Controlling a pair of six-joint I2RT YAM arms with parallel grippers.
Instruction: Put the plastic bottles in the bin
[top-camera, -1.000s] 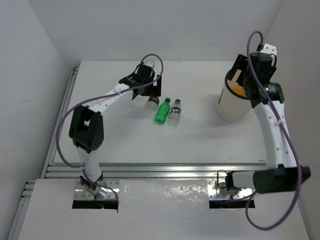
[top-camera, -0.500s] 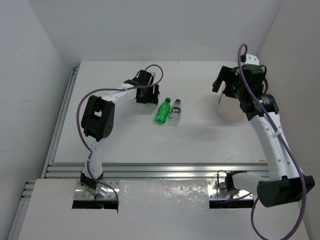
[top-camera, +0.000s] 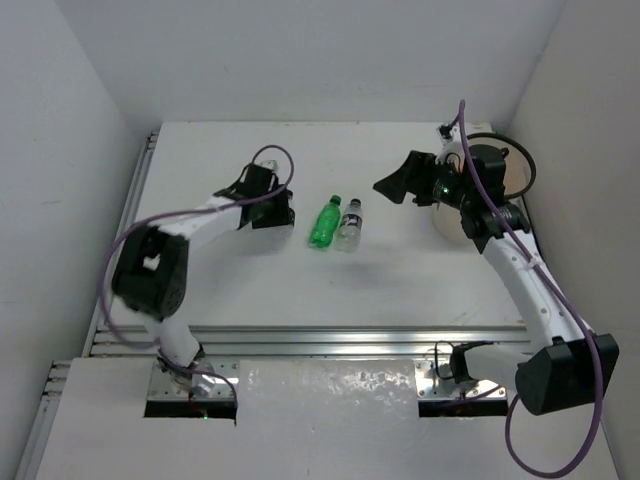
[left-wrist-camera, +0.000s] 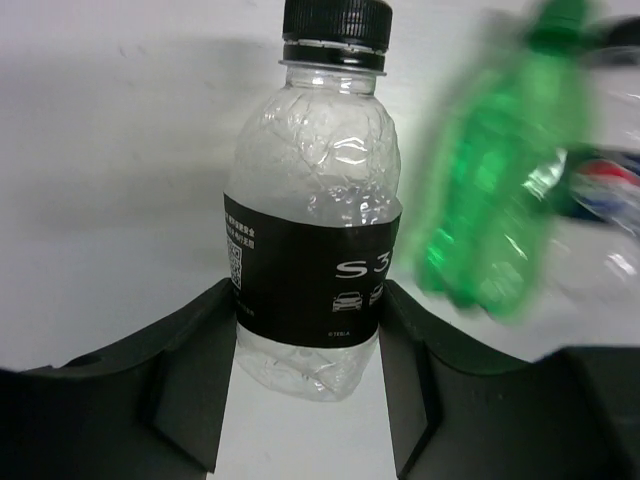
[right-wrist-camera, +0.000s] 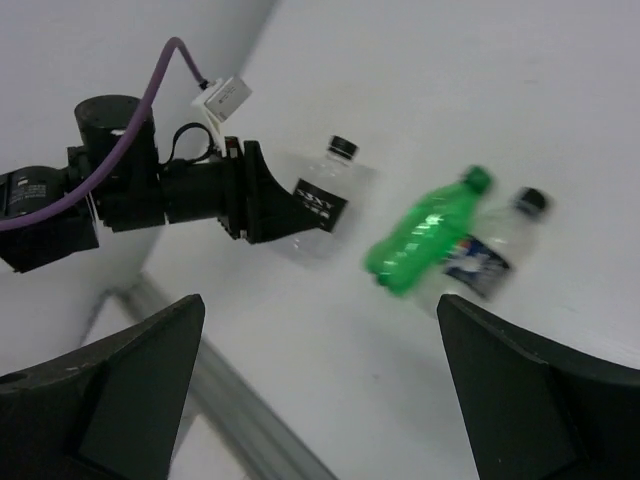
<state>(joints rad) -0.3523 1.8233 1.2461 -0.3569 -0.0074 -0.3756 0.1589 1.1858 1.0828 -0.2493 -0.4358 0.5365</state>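
Note:
My left gripper (top-camera: 274, 206) is shut on a clear plastic bottle (left-wrist-camera: 312, 250) with a black cap and black label; both fingers press its lower body just above the table. The right wrist view also shows this bottle (right-wrist-camera: 320, 202) in the left gripper (right-wrist-camera: 262, 205). A green bottle (top-camera: 323, 222) and a clear bottle with a black cap (top-camera: 348, 224) lie side by side mid-table, to the right of it. My right gripper (top-camera: 392, 185) hangs open and empty between those bottles and the bin (top-camera: 449, 223). The right arm hides much of the white bin.
The green bottle (right-wrist-camera: 425, 235) and its blue-labelled neighbour (right-wrist-camera: 490, 255) lie between the two grippers. White walls close the table at the back and on both sides. An aluminium rail (top-camera: 310, 340) runs along the near edge.
My left gripper closed on the black-capped bottle and drew back to the left with it. The right arm swung left from over the bin, staying open.

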